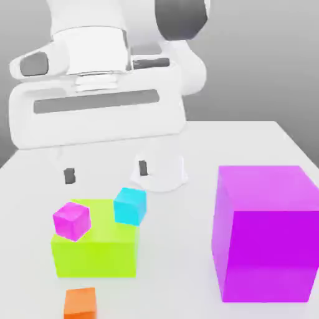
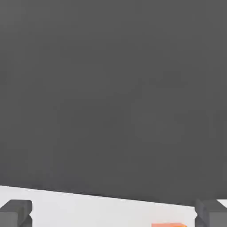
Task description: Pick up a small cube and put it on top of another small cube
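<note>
White fingers with dark pads (image 1: 143,168) on the Panda gripper (image 1: 106,172) stand wide apart, with nothing gripped between them, above the table surface. Below the gripper is a lime-green block (image 1: 96,255). A small magenta cube (image 1: 72,221), tilted, is seen at the block's edge on the exterior view's left; a small cyan cube (image 1: 129,207), also tilted, is seen at its edge on the exterior view's right. Contact between either cube and the block cannot be determined. Further out, the small orange cube (image 1: 80,304) is near the table's edge closest to the exterior camera, apart from the block. A large purple cube (image 1: 268,237) stands on the table (image 1: 180,268) toward the exterior view's right edge, well apart from the block.
</note>
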Robot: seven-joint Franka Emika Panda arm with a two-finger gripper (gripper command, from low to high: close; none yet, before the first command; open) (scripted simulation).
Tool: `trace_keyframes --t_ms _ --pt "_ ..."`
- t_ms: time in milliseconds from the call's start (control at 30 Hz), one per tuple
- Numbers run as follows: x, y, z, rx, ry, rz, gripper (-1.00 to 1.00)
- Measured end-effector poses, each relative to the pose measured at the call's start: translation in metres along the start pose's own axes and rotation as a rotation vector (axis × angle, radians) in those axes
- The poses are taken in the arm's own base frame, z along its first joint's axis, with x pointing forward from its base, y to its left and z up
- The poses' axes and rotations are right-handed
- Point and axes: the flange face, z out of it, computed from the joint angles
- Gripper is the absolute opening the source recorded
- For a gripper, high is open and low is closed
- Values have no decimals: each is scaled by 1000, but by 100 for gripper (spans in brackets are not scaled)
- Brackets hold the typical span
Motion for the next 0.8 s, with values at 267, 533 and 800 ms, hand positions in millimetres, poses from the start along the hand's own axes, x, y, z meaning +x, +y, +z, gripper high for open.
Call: trace_keyframes --t_ms 267,533,800 --pt "-2 62 117 -155 -109 -27 0" --pt "-19 114 227 -238 -156 -47 -100" --pt "-17 111 216 -239 -157 -48 -100"
